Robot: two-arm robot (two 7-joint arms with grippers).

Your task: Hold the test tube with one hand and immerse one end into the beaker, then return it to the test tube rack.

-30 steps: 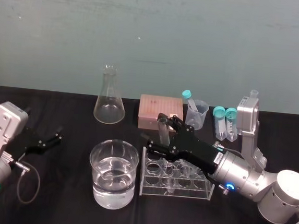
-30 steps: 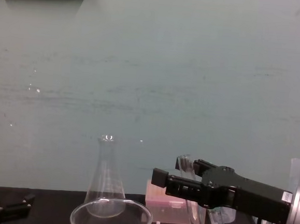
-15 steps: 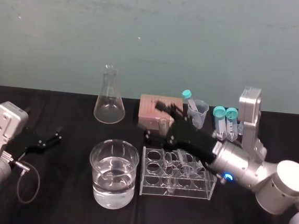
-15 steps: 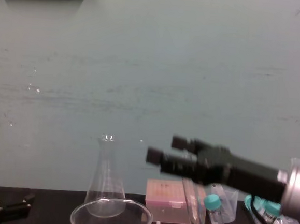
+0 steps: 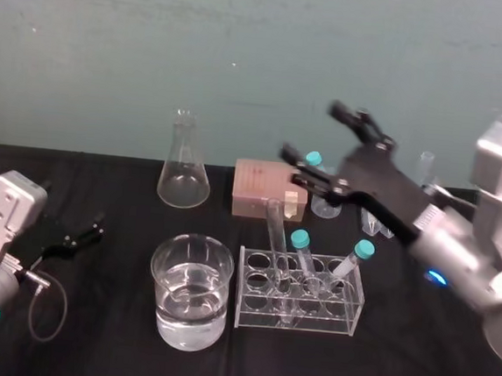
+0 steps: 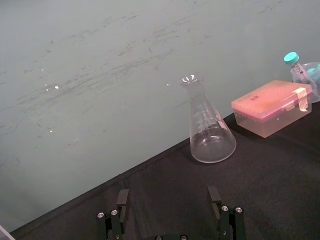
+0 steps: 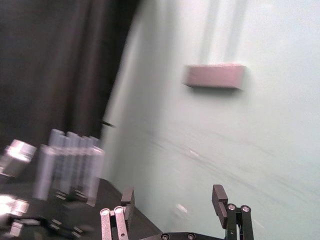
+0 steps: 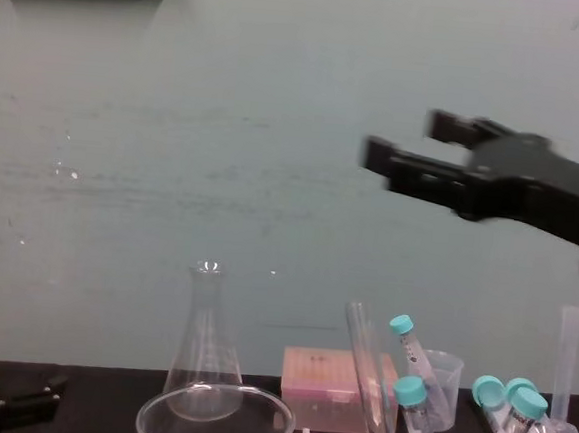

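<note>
One second ago the hand (image 5: pixel 310 129) was low at the rack (image 5: pixel 309 323), around the tube (image 5: pixel 276 239); now it has gone up and back to the right, fingers spread wide, empty. The tube stands tilted in the rack, beside the beaker (image 5: pixel 189 310), below the hand and well apart. The left gripper (image 5: pixel 87 229) is parked at the left, fingers apart

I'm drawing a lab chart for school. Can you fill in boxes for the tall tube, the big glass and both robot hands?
Rack: pale translucent plastic rack, mid-table
Beaker: wide clear glass beaker, liquid inside, left of rack
Tube: long clear glass test tube, leaning in rack
Right: long black right gripper, open, empty, raised
Left: small black left gripper, open, parked far left
</note>
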